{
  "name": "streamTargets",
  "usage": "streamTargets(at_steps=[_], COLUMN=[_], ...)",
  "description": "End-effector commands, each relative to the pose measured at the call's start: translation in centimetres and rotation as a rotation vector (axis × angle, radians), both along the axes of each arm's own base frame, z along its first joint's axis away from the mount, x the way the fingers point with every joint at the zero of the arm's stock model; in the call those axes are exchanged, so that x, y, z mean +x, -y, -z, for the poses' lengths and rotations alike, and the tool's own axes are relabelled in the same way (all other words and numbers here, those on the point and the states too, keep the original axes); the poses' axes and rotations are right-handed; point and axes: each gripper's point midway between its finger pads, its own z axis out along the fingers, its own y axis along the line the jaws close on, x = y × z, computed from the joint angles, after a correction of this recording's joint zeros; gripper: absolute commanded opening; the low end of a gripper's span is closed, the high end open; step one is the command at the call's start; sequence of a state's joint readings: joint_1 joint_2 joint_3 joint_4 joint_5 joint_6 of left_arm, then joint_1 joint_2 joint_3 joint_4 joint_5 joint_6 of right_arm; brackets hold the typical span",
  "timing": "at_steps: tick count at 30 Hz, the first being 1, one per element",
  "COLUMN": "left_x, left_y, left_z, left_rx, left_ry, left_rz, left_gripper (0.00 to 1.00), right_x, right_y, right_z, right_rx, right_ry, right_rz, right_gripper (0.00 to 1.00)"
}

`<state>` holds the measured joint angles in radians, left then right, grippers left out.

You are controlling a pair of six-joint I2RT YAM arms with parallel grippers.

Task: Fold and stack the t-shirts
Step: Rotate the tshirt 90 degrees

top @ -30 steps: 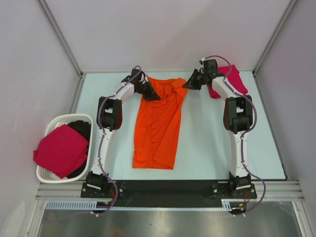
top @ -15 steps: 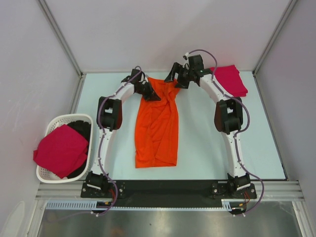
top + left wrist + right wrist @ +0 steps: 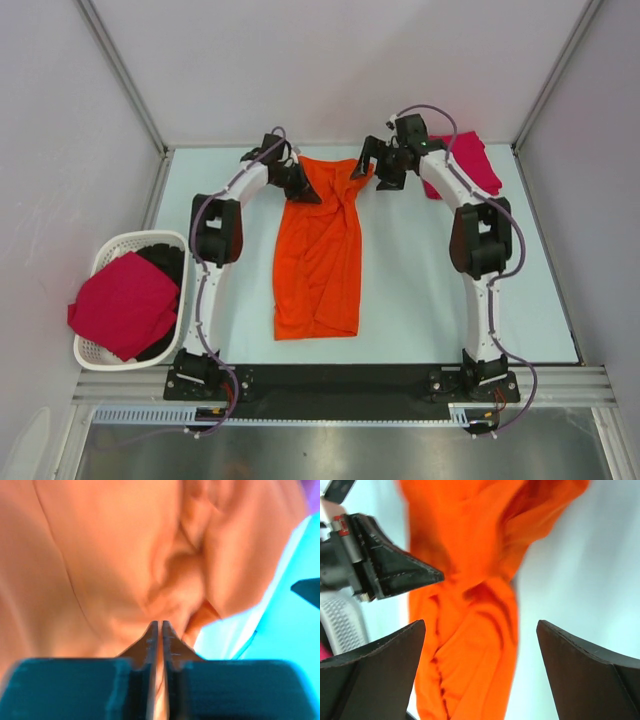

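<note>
Right hand (image 3: 375, 174) has opened, orange t-shirt (image 3: 318, 255) just beside it

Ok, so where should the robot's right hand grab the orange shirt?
Probably its far right corner, coming from the right. The orange shirt lies flat, but that end is bunched into raised folds fingers can pinch. The left gripper holds nothing; the open right gripper hangs right there.

text: none readable | labels: none | note: left wrist view blurred, possibly missed
</note>
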<state>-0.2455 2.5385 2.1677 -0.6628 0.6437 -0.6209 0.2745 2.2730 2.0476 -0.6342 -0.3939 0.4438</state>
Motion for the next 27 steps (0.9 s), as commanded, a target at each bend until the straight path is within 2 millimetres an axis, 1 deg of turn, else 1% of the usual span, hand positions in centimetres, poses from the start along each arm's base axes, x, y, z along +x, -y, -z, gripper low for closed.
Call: streamTargets(at_steps=[1,2,3,4,5,6,7,8,9,10,11,12,13,14,15,16,17,18,20,23,24,25,26,27], left_x=[-3.2,-4.0,-5.2,-7.7,-9.1,-10.4,-13.3,-14.4,-15.8,-18.3,-19.7,-21.9,-23.0,-23.9,-25.4,-26.1,-26.6,-27.6,-28.3,-29.3,-30.0,-30.3,-30.7,-31.3], left_y=[-1.8,-2.7,-3.4,-4.3,-5.1,-5.6,-6.4,-7.2,-7.6,-8.2,-8.6,-9.0,-9.3,-9.5,-9.8,-9.9,-9.9,-10.2,-10.3,-10.8,-11.0,-11.1,-11.3,-11.3], left_z=[-11.4,-11.4,-12.1,-12.5,-12.9,-13.0,-12.5,-12.0,-11.3,-9.1,-9.0,-7.2,-6.5,-6.2,-5.0,-4.6,-4.4,-3.7,-3.5,-3.2,-2.9,-2.6,-2.4,-2.1], left_rx=[0.022,0.068,0.090,0.102,0.097,0.083,0.070,0.066,0.060,0.081,0.088,0.100,0.113,0.123,0.126,0.129,0.130,0.135,0.139,0.161,0.170,0.175,0.178,0.179], left_ry=[0.207,0.231,0.245,0.253,0.253,0.249,0.224,0.201,0.175,0.117,0.107,0.039,0.026,0.017,-0.025,-0.033,-0.032,-0.058,-0.058,-0.069,-0.092,-0.098,-0.107,-0.125], left_rz=[0.052,0.055,0.055,0.058,0.050,0.046,0.038,0.023,0.026,0.042,0.051,0.066,0.082,0.086,0.096,0.104,0.109,0.112,0.118,0.128,0.130,0.130,0.128,0.130], left_gripper=[0.41,0.51,0.66,0.70,0.73,0.76,0.78,0.79,0.79,0.79,0.79,0.79,0.79,0.79,0.79,0.79,0.79,0.79,0.79,0.79,0.79,0.79,0.79,0.79], right_x=[-4.0,-5.7,-7.8,-8.9,-10.7,-12.0,-14.4,-15.7,-16.9,-19.1,-20.2,-21.2,-22.8,-23.7,-24.4,-24.9,-25.7,-26.1,-27.0,-28.2,-29.0,-29.6,-30.1,-30.7], right_y=[-0.5,-0.8,-0.5,-0.4,-0.4,-0.1,0.3,0.5,0.6,1.1,1.2,1.3,1.5,1.4,1.6,1.6,1.8,1.9,2.1,1.9,1.8,1.7,1.7,1.7], right_z=[-7.2,-8.4,-5.6,-5.2,-5.5,-4.9,-2.3,-1.8,-1.4,0.4,1.1,2.1,3.2,3.7,4.3,4.6,5.3,5.3,5.7,6.0,6.3,6.9,7.3,7.7], right_rx=[0.117,0.166,0.171,0.192,0.224,0.231,0.228,0.241,0.242,0.228,0.235,0.243,0.251,0.261,0.256,0.250,0.241,0.237,0.233,0.255,0.249,0.243,0.239,0.232], right_ry=[0.093,0.083,-0.012,-0.037,-0.061,-0.091,-0.175,-0.203,-0.229,-0.324,-0.350,-0.400,-0.461,-0.485,-0.517,-0.524,-0.550,-0.550,-0.570,-0.619,-0.651,-0.673,-0.693,-0.721], right_rz=[-0.091,-0.126,-0.132,-0.138,-0.165,-0.170,-0.171,-0.195,-0.212,-0.218,-0.251,-0.261,-0.267,-0.289,-0.290,-0.294,-0.293,-0.297,-0.294,-0.308,-0.317,-0.334,-0.344,-0.349], right_gripper=[1.00,1.00,1.00,1.00,1.00,1.00,1.00,0.98,0.96,0.94,0.89,0.86,0.83,0.76,0.73,0.73,0.72,0.72,0.71,0.71,0.70,0.70,0.67,0.66])
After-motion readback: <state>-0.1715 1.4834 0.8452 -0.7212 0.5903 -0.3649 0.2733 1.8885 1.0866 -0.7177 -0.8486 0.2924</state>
